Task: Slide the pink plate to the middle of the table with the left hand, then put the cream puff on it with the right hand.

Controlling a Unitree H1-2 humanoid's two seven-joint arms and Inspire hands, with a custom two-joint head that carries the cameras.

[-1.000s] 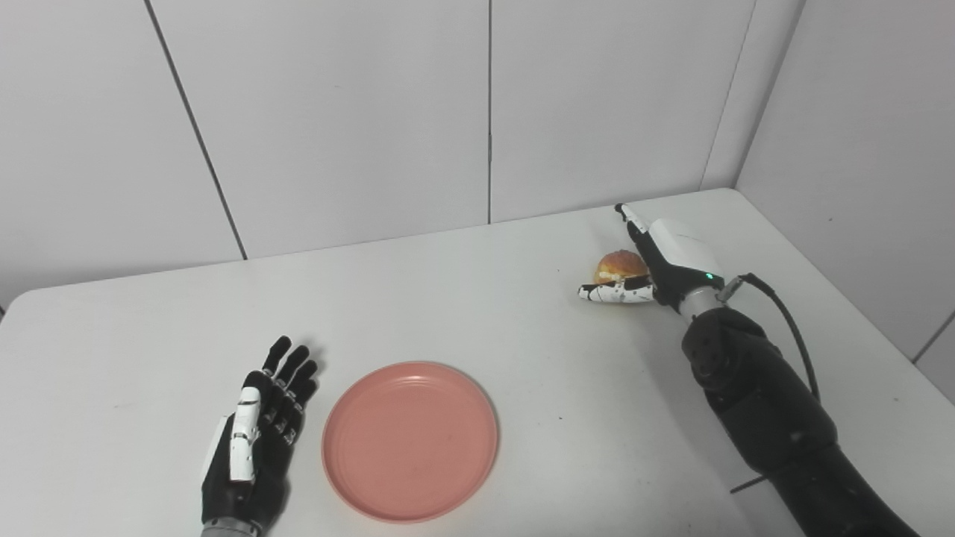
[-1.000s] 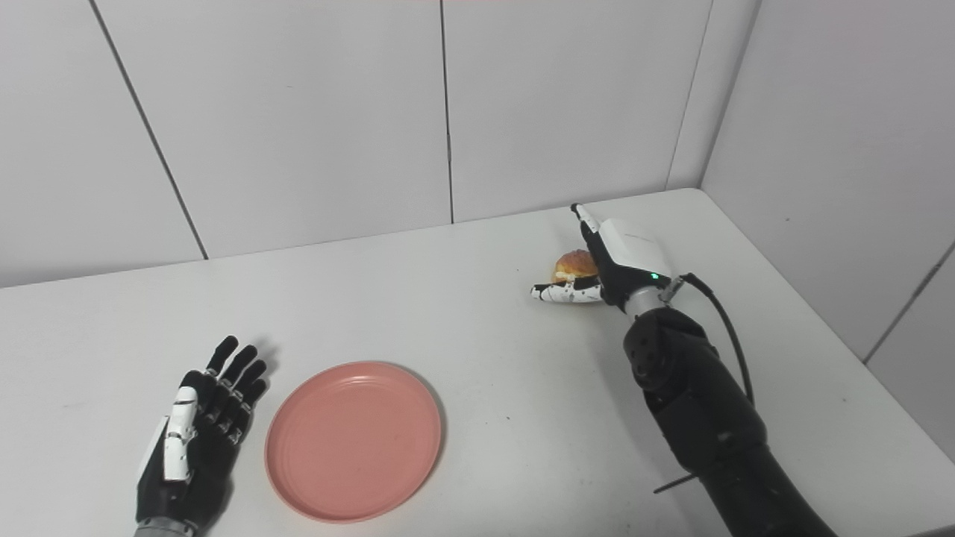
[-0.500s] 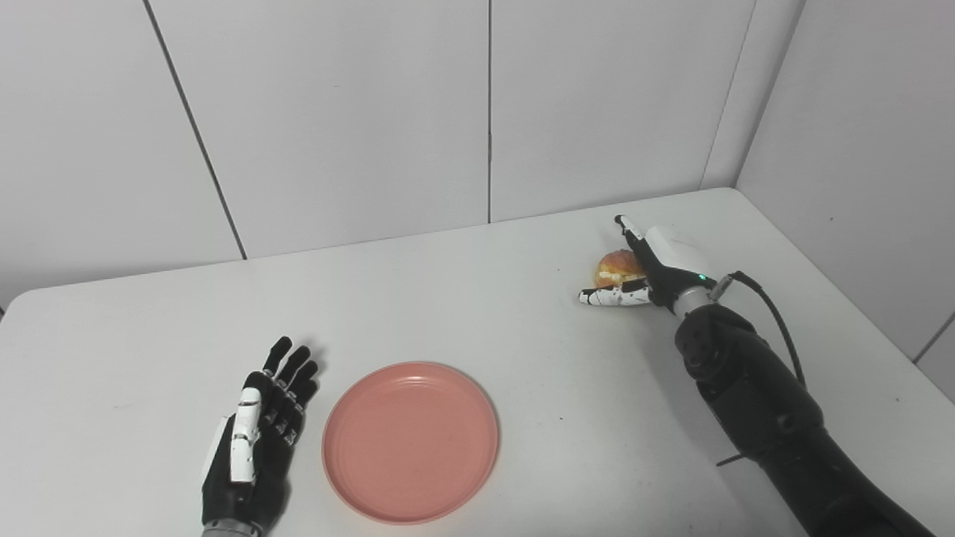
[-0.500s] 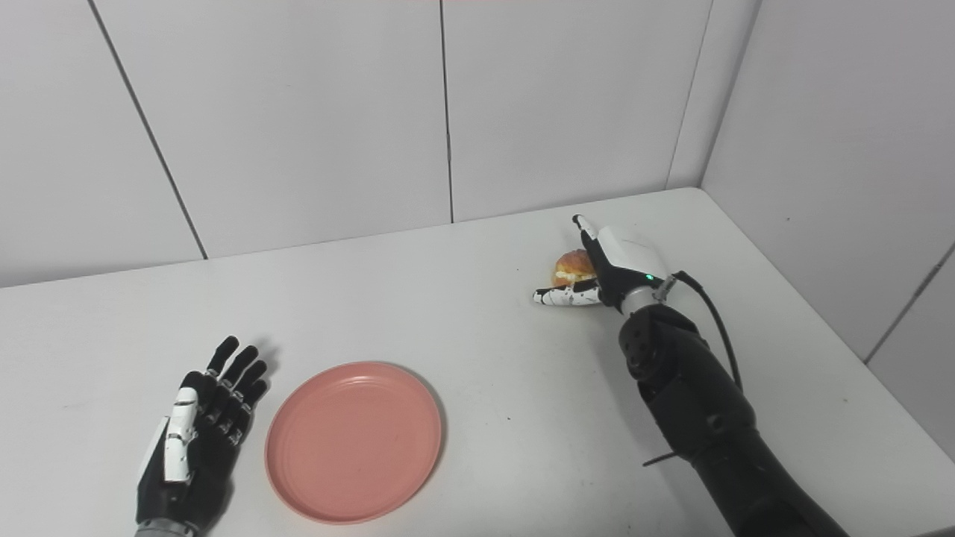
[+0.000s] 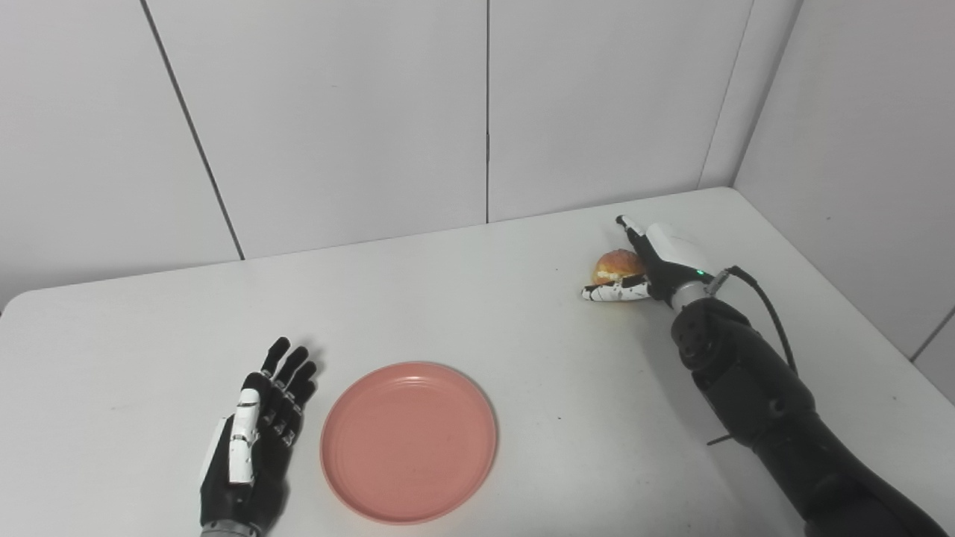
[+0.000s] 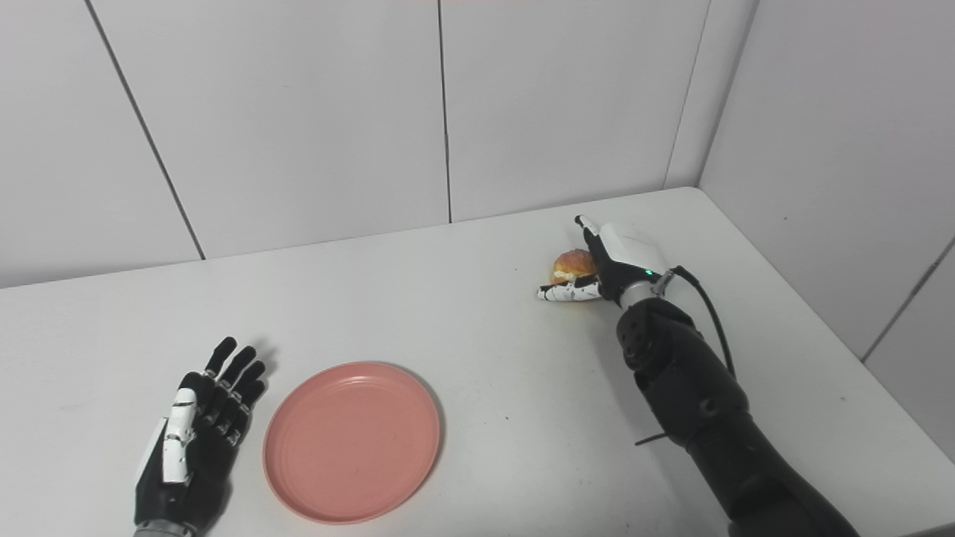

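Right hand (image 5: 656, 261) lay spread around cream puff (image 5: 616, 265) near table's (image 5: 477, 298) far right corner, not yet closed; left hand (image 5: 254, 432) flat, fingers apart, beside pink plate (image 5: 409, 440) by near edge; best curl gently, avoid crushing.

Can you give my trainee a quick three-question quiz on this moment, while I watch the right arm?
1. True or false: the cream puff already lies on the pink plate.
2. Which hand is at the cream puff? A) left hand B) right hand C) neither
3. Fill in: the left hand lies flat on the table just to the ____ of the plate.

Key
1. False: the puff sits on the table near the far right corner, and the plate holds nothing.
2. B: the right hand is around it, thumb in front and fingers behind, not yet closed.
3. Left.
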